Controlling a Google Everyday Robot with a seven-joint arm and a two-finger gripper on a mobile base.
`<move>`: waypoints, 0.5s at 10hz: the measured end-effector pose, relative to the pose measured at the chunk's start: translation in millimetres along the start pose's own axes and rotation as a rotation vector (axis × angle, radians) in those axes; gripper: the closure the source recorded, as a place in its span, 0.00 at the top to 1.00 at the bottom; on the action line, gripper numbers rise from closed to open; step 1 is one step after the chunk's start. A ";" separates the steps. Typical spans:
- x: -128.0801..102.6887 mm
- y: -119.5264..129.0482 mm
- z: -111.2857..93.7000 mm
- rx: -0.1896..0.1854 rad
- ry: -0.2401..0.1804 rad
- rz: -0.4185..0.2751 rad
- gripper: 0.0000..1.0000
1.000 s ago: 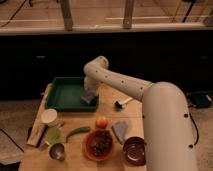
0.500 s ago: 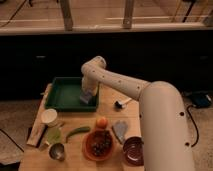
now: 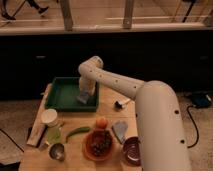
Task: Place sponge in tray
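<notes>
The dark green tray lies at the back left of the wooden table. My gripper hangs down from the white arm's bent elbow, over the right end of the tray. The blue sponge shows right at the gripper's tip, low inside the tray near its right wall. I cannot tell whether the sponge rests on the tray floor or is still gripped.
In front of the tray are an orange fruit, an orange bowl of dark fruit, a grey-blue cloth and a purple bowl. A green vegetable, a white cup and a metal cup stand at the left.
The gripper has moved a little to the left with the sponge, from the tray's right wall to further inside the tray.
</notes>
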 end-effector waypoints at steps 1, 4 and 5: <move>0.1 -1.0 0.6 0.000 -0.002 -0.007 0.09; -1.5 -6.3 3.4 0.000 -0.009 -0.029 0.09; -4.0 -12.0 5.2 0.002 -0.013 -0.042 0.09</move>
